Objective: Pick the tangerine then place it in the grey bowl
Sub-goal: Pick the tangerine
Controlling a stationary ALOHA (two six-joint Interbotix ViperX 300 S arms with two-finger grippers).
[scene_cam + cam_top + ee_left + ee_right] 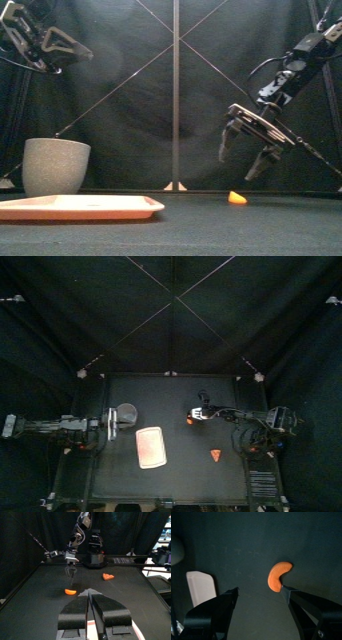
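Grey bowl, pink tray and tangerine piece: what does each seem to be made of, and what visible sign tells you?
Grey bowl: likely ceramic or stone-like plastic, matte, faintly speckled.
Pink tray: probably plastic, smooth, thin even rim.
Tangerine piece: seemingly moulded plastic, uniform orange, smooth curved surface.

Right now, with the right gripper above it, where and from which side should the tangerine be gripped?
Across the narrow middle of the tangerine, from straight above. It lies flat as a curved crescent, so its short width fits between the open jaws of the right gripper, which hangs over it. The thin ends would probably slip.
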